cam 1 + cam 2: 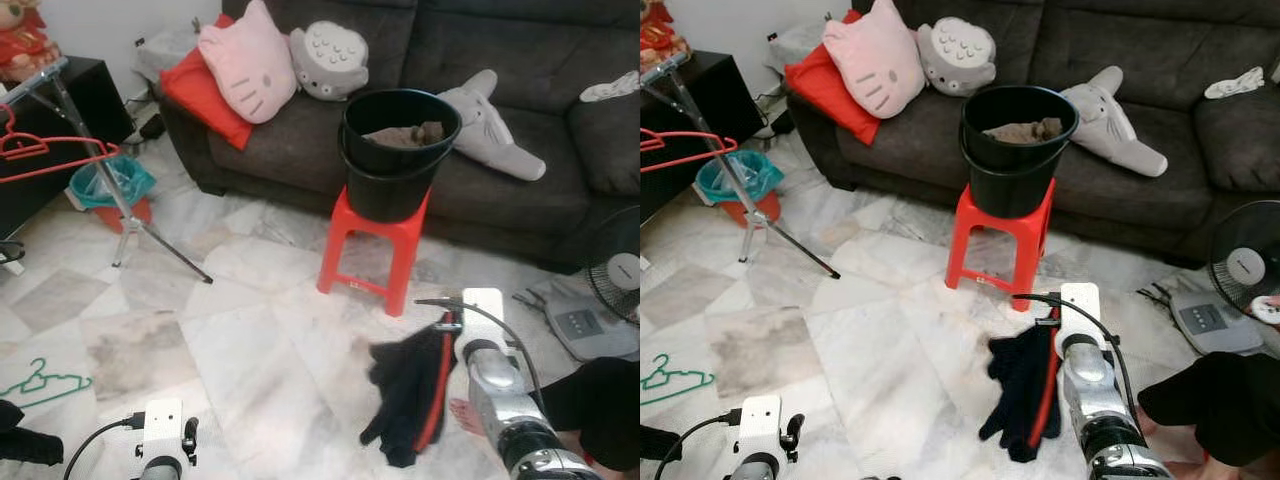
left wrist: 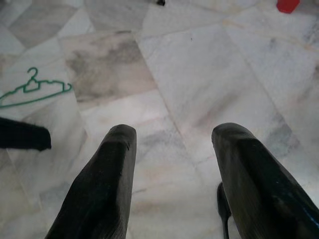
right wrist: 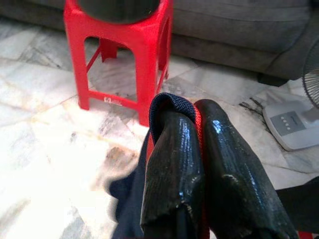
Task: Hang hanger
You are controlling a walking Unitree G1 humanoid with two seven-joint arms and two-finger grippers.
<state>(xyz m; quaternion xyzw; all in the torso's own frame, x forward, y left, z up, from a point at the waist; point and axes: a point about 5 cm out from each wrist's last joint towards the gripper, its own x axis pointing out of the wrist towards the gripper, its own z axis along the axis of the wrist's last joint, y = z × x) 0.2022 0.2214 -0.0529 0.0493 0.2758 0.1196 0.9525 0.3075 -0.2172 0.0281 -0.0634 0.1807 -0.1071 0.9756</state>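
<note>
The right hand had its two glossy black fingers pinched together on a dark navy garment with red trim, the cloth's collar edge bunched over one fingertip and the rest drooping down above the pale marble floor. Just beyond it stood a red plastic stool bearing a pair of stacked black buckets with a brownish cloth inside. Behind the stool ran a dark grey fabric sofa strewn with a pink cat-face cushion, a red pillow, a grey round plush toy and a grey long-eared plush toy. To the robot's right sat a white electric fan on the floor. The left hand hung low with its fingers spread apart and nothing between them, above the tiles. A thin green wire hanger lay flat on the floor off to the left, and farther back a metal drying rack on tripod legs held a red hanger, beside a teal basket.
</note>
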